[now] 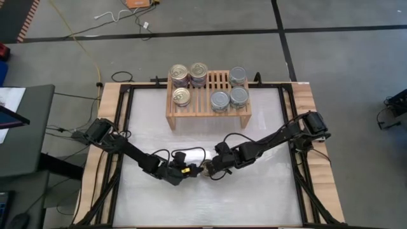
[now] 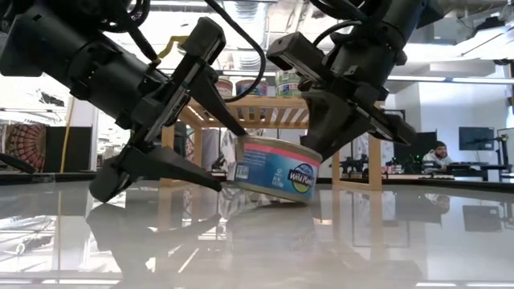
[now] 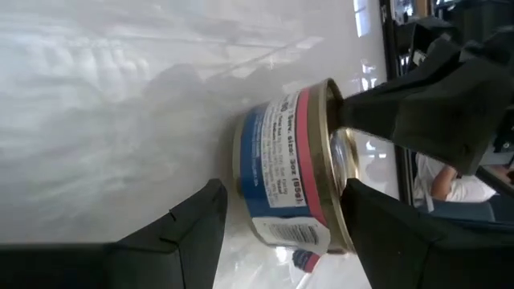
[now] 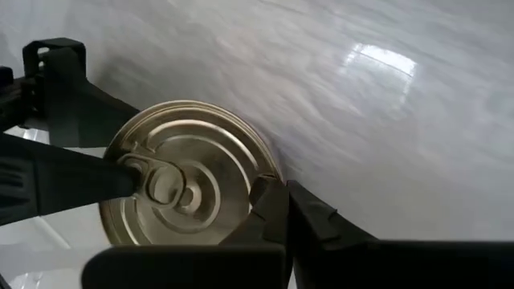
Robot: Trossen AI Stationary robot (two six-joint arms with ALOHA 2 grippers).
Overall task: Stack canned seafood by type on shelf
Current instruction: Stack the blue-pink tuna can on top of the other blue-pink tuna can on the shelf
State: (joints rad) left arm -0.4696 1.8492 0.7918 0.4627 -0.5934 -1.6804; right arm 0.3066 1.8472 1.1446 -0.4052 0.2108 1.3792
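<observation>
One tin (image 2: 273,170) with a blue and pink label and a gold pull-ring top (image 4: 185,172) sits tilted on the white table, near its middle (image 1: 202,170). My left gripper (image 1: 193,170) is open. It reaches in from the left with one finger over the tin's top and one low beside its bottom (image 3: 205,221). My right gripper (image 1: 210,167) is shut at the tin's right rim. The light-wood shelf (image 1: 208,109) stands at the far side. It carries gold-topped tins (image 1: 181,97) on its left and silver-topped tins (image 1: 220,100) on its right. My left gripper slants down from the table's left. Its upper finger (image 4: 72,181) lies across the gold top, with its tip at the pull ring (image 4: 148,181). The lower finger (image 2: 173,168) runs along the table to the tin's bottom edge; whether it touches, I cannot tell. My right gripper slants down from the right. Its shut fingertips (image 4: 269,205) press against the tin's top rim (image 2: 315,151) on the right side. The tin leans with that side low on the table.
Both arms meet near the table's middle, their wrists close together. The shelf's legs (image 1: 170,121) stand at the far edge, with bare white table between them and the grippers. Dark rails (image 1: 289,127) run along the table's sides. People and desks show in the room beyond.
</observation>
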